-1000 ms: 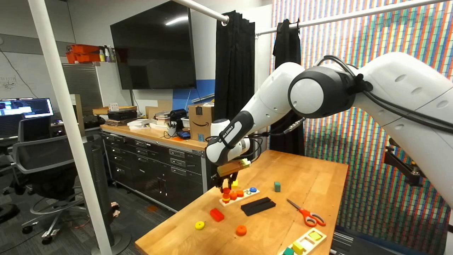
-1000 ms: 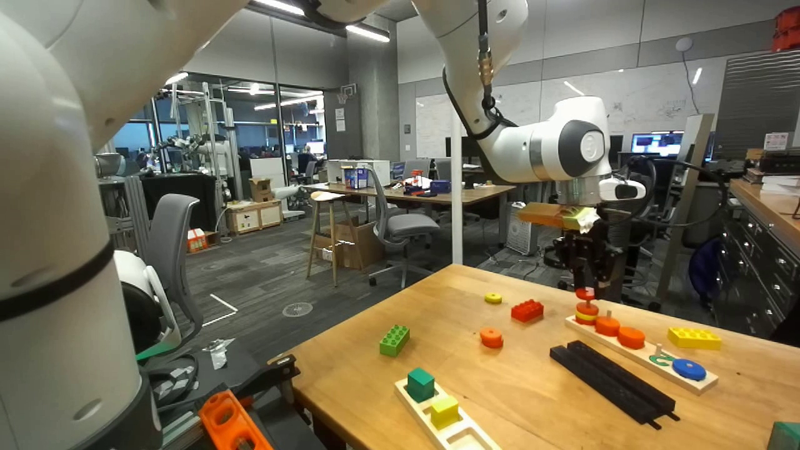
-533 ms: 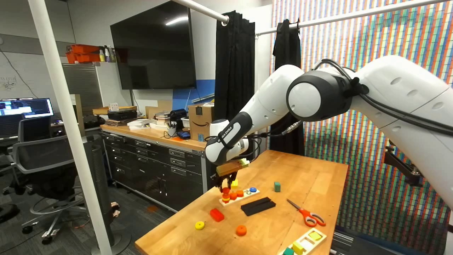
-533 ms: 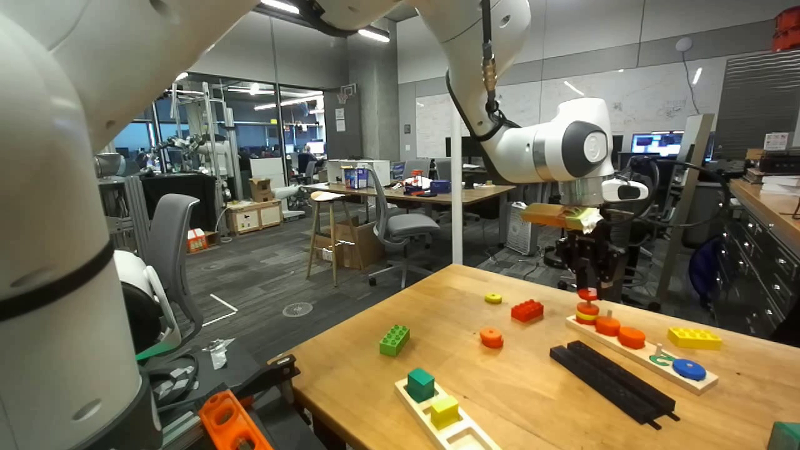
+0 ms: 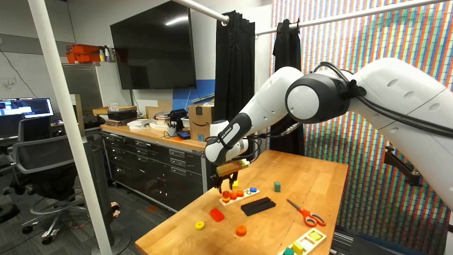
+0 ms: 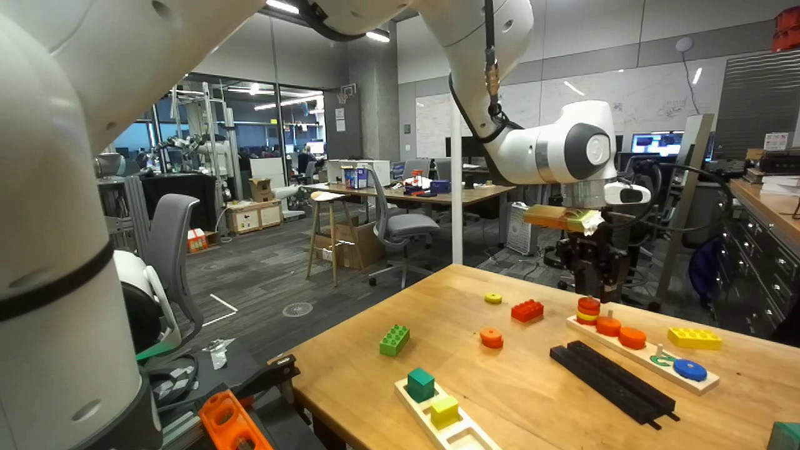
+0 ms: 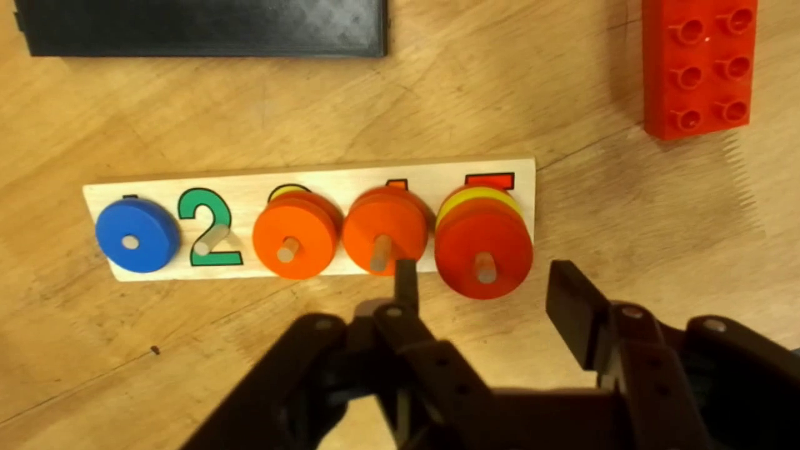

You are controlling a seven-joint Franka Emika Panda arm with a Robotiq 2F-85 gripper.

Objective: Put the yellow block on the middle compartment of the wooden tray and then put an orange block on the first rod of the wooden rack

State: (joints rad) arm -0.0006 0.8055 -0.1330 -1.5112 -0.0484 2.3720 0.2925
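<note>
Wooden rack (image 7: pixel 345 180) of five rods (image 7: pixel 287 250), four with discs (image 7: pixel 461 256), near one claw (image 7: pixel 482 277), fingers (image 7: pixel 407 284) apart.

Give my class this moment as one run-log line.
gripper: open, empty, near rack | red disc: topmost on rack's end rod | blue disc: on opposite end rod | tray: bears green block, yellow block

One wooden rack (image 7: pixel 247 195), five rods (image 7: pixel 213 239). One wooden tray (image 6: pixel 467 440), two yellow blocks (image 6: pixel 444 412), two green blocks (image 6: pixel 420 384). Three studded bricks (image 6: pixel 527 310), two loose discs (image 6: pixel 491 338).
</note>
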